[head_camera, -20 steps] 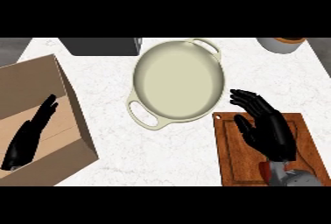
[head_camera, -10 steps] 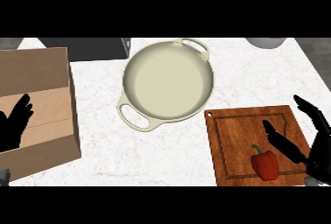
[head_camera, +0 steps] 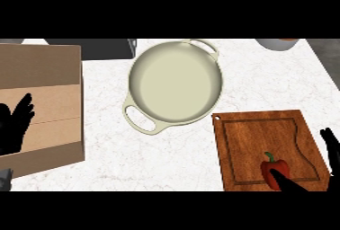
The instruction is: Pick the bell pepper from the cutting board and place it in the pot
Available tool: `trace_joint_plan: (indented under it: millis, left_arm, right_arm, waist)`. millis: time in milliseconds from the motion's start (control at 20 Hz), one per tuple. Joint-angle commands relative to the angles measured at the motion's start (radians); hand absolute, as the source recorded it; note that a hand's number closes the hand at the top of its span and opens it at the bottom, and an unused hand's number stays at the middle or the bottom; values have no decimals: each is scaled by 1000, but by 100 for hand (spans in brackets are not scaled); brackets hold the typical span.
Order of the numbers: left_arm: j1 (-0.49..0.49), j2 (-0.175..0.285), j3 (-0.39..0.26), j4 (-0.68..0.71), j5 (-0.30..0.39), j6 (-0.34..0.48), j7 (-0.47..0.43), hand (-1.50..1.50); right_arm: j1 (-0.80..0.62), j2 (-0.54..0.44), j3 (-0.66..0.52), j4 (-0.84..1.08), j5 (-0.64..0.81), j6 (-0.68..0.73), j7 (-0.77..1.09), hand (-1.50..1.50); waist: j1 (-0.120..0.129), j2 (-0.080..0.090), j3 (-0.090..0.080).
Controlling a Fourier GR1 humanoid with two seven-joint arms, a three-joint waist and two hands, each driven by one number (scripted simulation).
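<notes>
Right hand [head_camera: 330, 152] edged lower-right, fingers released | left hand [head_camera: 16, 126] released | bell pepper [head_camera: 274, 170] axis near-far, stem far

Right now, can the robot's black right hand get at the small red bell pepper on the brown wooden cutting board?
Probably yes. The red bell pepper lies uncovered on the wooden cutting board, with nothing else beside it, and the right hand is open at its lower edge.

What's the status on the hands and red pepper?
Left hand open, resting at view's left. Right hand open beside small red bell pepper, not gripping. Pepper on brown wooden cutting board. Nothing between board and cream oval pot.
</notes>
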Motion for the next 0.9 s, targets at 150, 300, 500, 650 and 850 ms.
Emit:
trace_joint_plan:
  millis: [150, 300, 500, 650, 850]
  left_arm:
    - [-4, 0, -28, -14, -25, -8, 40, 0]
    - [4, 0, -27, -19, -17, -28, 40, 0]
    - [-27, -16, -33, 13, -32, -37, 35, 0]
    - [-31, -44, -51, -9, -49, -26, 42, 0]
    - [-43, -60, -49, 8, -82, -8, 62, 0]
  right_arm:
    - [123, -92, 9, -229, 183, 344, 371, -150]
    - [152, -97, 73, -315, 193, 516, 518, -150]
    - [97, -65, 162, -445, 165, 741, 739, -150]
    - [18, -35, 193, -508, 150, 892, 902, -150]
    - [-67, 41, 209, -482, 162, 983, 1011, -150]
  waist:
    - [21, 9, -6]
    - [43, 11, -6]
    - [58, 17, -2]
    - [67, 15, 0]
    - [57, 12, 2]
